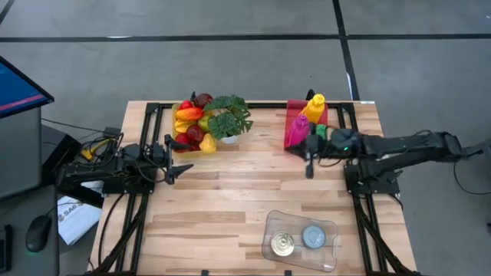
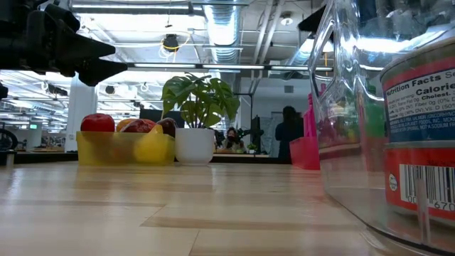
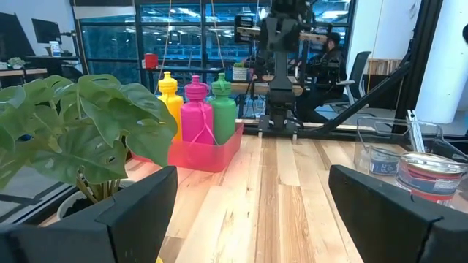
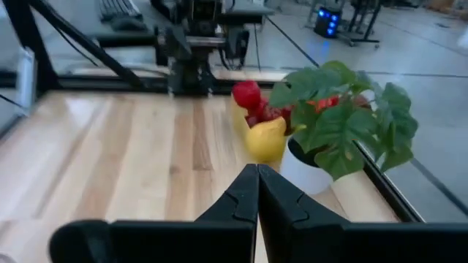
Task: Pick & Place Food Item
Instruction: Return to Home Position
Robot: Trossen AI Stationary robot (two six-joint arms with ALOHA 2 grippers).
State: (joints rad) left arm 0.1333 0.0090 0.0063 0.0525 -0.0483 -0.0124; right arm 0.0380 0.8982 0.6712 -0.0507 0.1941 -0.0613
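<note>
1. At the left edge of the tabletop (image 1: 230, 192) the left claw (image 3: 252, 208) hangs with its fingers well apart and nothing between them. Draw it straight back along that edge, away from the yellow bin (image 2: 106, 149).
2. Near the right edge the right claw (image 4: 257, 193) has its fingers pressed together and empty, just beside the pink bin (image 3: 208, 155) of bottles (image 1: 314, 106). Lift it before retracting so the wrist does not clip them.
3. Fruit (image 1: 192, 123) sits heaped in the yellow bin at the far edge, beside the potted plant (image 1: 228, 116). Two cans (image 1: 282, 244) lie in the transparent bin (image 1: 331, 228) by the near edge. Nothing looks left to sort, so I judge the job nearly finished.
4. Move slowly, one arm at a time, and keep both arms clear of the bins.
</note>
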